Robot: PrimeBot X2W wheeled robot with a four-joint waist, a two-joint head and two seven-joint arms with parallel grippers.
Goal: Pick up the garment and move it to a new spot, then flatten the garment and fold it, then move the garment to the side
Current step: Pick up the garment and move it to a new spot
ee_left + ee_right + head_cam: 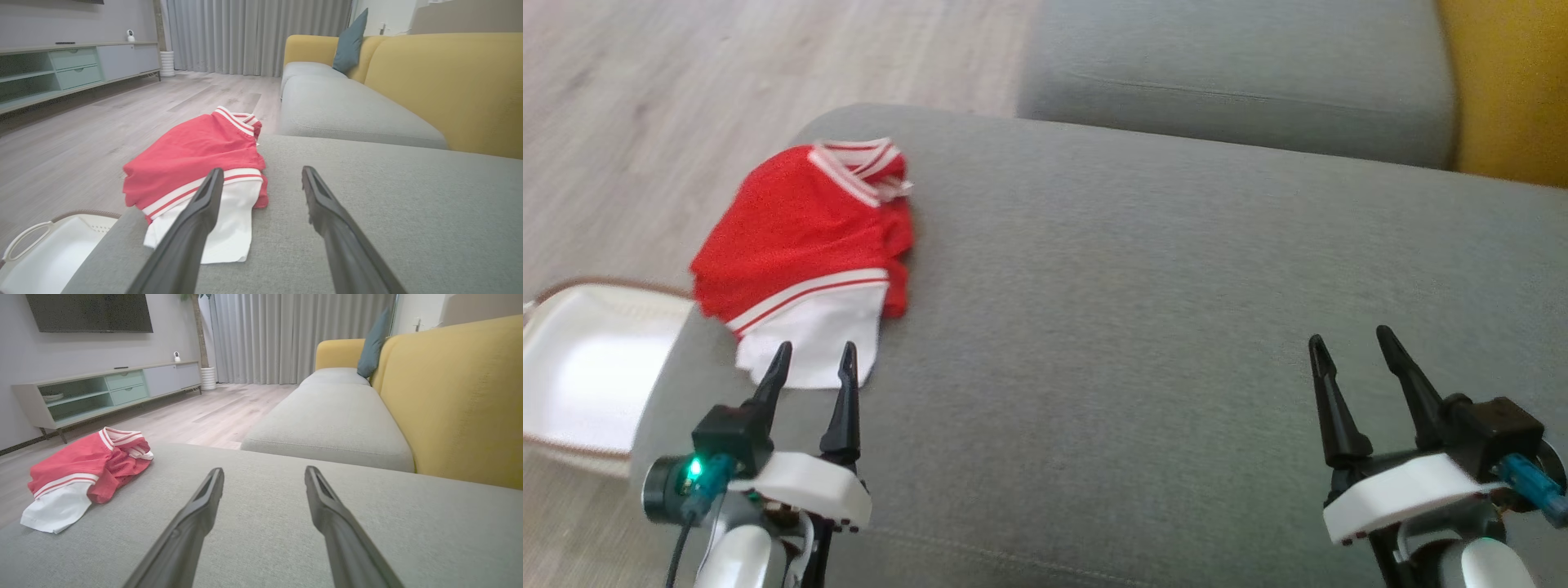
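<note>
A red and white garment (805,245) with striped trim lies folded in a small heap near the left edge of the grey cushion (1143,327). It also lies ahead in the left wrist view, garment (196,163), and at the far left in the right wrist view, garment (77,469). My left gripper (815,359) hovers open just short of the garment's white end, holding nothing. My right gripper (1352,343) stands open over bare cushion far to the right, also holding nothing.
A white basket (580,367) with a brown rim sits on the wooden floor (686,98) beside the cushion's left edge. A second grey seat (1233,73) and a yellow backrest (1511,90) lie beyond. A TV cabinet (102,392) stands across the room.
</note>
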